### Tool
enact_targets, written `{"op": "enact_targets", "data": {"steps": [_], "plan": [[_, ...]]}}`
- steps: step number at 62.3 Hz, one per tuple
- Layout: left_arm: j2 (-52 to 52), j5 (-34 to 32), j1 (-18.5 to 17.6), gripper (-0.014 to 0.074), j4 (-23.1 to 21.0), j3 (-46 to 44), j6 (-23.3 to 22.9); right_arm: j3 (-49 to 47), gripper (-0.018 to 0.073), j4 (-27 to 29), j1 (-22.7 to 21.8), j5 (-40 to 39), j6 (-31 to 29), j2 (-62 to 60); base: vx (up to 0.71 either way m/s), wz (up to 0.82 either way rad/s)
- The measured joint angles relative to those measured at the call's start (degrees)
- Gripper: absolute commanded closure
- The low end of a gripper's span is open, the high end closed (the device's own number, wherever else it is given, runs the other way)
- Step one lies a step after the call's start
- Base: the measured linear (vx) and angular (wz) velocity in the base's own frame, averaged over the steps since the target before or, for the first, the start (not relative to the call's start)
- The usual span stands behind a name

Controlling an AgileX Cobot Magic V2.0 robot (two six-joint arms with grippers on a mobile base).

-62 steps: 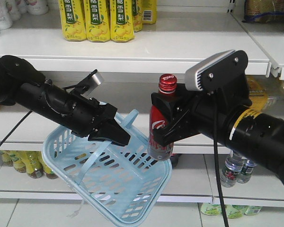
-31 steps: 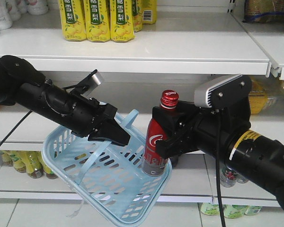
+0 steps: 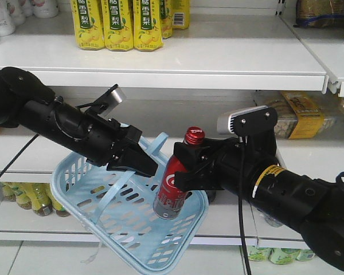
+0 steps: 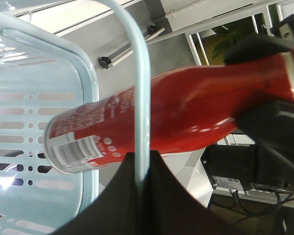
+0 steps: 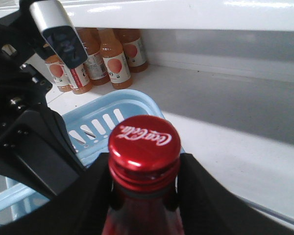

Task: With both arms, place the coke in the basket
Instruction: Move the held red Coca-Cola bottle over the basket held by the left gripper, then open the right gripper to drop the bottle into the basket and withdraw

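Observation:
The coke (image 3: 173,192) is a red bottle with a red cap, tilted, with its base down inside the pale blue basket (image 3: 74,167). My right gripper (image 3: 187,168) is shut on its neck just below the cap. In the right wrist view the cap of the coke (image 5: 143,141) sits between the black fingers of the right gripper (image 5: 143,165), above the basket (image 5: 112,113). My left gripper (image 3: 151,169) is shut on the basket's thin handle and holds the basket up, tilted. The left wrist view has that handle (image 4: 142,98) running into the left gripper (image 4: 142,157), with the coke (image 4: 186,112) lying across behind it.
Yellow pear drink bottles (image 3: 117,23) stand on the top shelf (image 3: 218,74). Orange juice bottles (image 5: 103,58) line the back of the shelf behind the basket. A yellow packet (image 3: 301,114) lies at the right, and more bottles (image 3: 28,197) fill the low shelf.
My right gripper has come down and to the left with the coke, tilting it, so its base now sits inside the basket. The left arm and basket have held still.

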Motion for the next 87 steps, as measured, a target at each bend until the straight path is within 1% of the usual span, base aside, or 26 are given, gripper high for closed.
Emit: {"op": "enact_targets", "data": {"steps": [9, 17, 51, 61, 68, 70, 73, 87], "plan": [[0.0, 0.0, 0.0, 0.0602, 0.0, 0.0, 0.0, 0.0, 0.0545, -1.9, 0.0, -0.4, 0.3, 0.7, 0.00, 0.00], [0.0, 0.0, 0.0, 0.0602, 0.0, 0.0, 0.0, 0.0, 0.0507, -3.7, 0.0, -0.4, 0.3, 0.8, 0.00, 0.00], [0.0, 0.0, 0.0, 0.0602, 0.0, 0.0, 0.0, 0.0, 0.0256, -4.2, 0.0, 2.2, 0.3, 0.9, 0.00, 0.00], [0.0, 0.0, 0.0, 0.0602, 0.0, 0.0, 0.0, 0.0, 0.0203, -4.2, 0.0, 2.1, 0.4, 0.9, 0.00, 0.00], [0.0, 0.2, 0.0, 0.0602, -0.1, 0.0, 0.0, -0.1, 0.0186, -4.2, 0.0, 2.1, 0.4, 0.9, 0.00, 0.00], [0.1, 0.0, -0.1, 0.0602, 1.3, 0.1, -0.2, -0.1, 0.0184, -4.2, 0.0, 2.2, 0.4, 0.9, 0.00, 0.00], [0.5, 0.1, -0.2, 0.0602, 2.0, 0.2, -0.2, -0.1, 0.0184, -4.2, 0.0, 2.2, 0.4, 0.9, 0.00, 0.00], [0.4, -0.6, 0.0, 0.0602, 1.8, 0.1, -0.3, -0.1, 0.0184, -4.2, 0.0, 2.2, 0.4, 0.9, 0.00, 0.00]]}}
